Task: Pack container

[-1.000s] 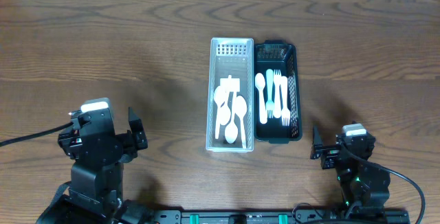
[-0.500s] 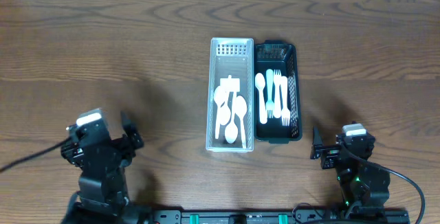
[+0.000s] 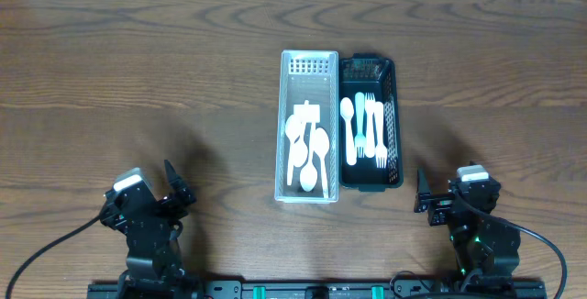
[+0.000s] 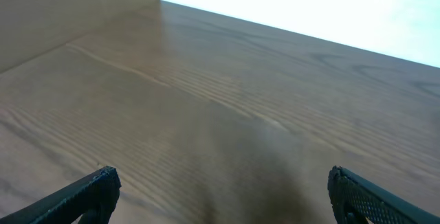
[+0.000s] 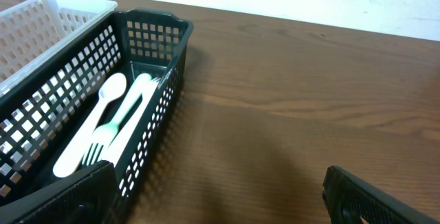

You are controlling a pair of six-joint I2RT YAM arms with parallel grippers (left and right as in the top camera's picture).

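Plainly, the black basket lies forward-left of the wide, empty right gripper, long axis running away; the left gripper, equally wide, sits farther.

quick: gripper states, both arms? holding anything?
Left gripper: jaws open, holding nothing.
Right gripper: jaws open, holding nothing.

Even, soft light throughout.
Faint shadows are being cast on the table; its far edge is being overexposed in wrist views.
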